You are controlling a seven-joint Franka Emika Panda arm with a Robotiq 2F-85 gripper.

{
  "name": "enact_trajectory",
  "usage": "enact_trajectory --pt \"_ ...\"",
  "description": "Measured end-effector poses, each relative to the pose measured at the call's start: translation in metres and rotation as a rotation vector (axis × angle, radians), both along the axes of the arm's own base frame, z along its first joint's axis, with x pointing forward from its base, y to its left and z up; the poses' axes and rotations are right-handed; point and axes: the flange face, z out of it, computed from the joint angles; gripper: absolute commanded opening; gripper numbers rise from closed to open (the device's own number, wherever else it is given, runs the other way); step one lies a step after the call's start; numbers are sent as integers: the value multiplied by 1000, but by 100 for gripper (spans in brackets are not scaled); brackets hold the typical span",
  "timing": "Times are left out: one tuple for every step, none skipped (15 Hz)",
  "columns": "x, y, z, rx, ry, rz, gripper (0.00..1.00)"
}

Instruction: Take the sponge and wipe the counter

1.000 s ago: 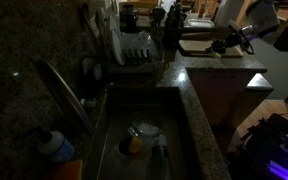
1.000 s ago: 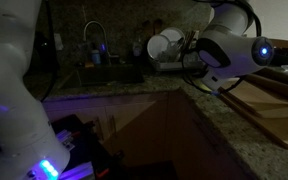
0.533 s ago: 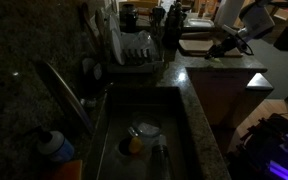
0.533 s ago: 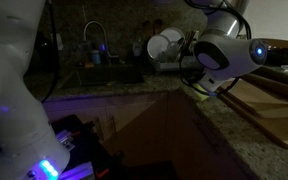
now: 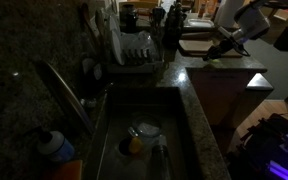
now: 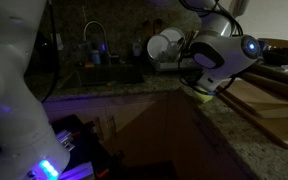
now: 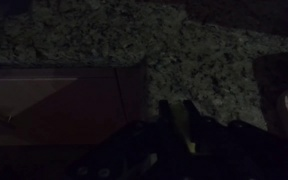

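Fingers [image 7: 165, 118] clamped shut, low centre of the wrist view, apparently on the sponge [image 6: 202, 92]: just a yellow-green sliver under the gripper [image 6: 198, 84], right of centre in an exterior view. Too dark to judge depth of grip. Pressed against, or hovering just above, the counter [image 6: 246, 140] near its rounded edge; cannot tell which. Just left of the pale boards [image 6: 276, 104] at the right edge of that frame. Probably soft, light and springy: squashes under a firm pinch, bends if dragged by one end. Best taken across the narrow middle, flat face down, with enough pad left below the fingertips to meet the granite. Likely drags a little on polished stone when damp, so calls for light, even pressure and short strokes away from the edge.
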Motion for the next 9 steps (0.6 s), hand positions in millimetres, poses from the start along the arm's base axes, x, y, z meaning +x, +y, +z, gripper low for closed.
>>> enact_trajectory --pt "0 0 0 0 0 0 5" --pt "0 0 0 0 0 0 5" --pt "0 -1 -1 -3 8 -14 5" --pt "1 0 -6 3 25 -29 5" --pt "4 4 -13 15 45 -42 5" --pt "7 9 -20 21 58 -51 5" --pt "10 14 -26 19 68 -58 5" --pt "15 19 -29 9 71 -64 5" --pt "20 24 -29 -7 64 -73 5"
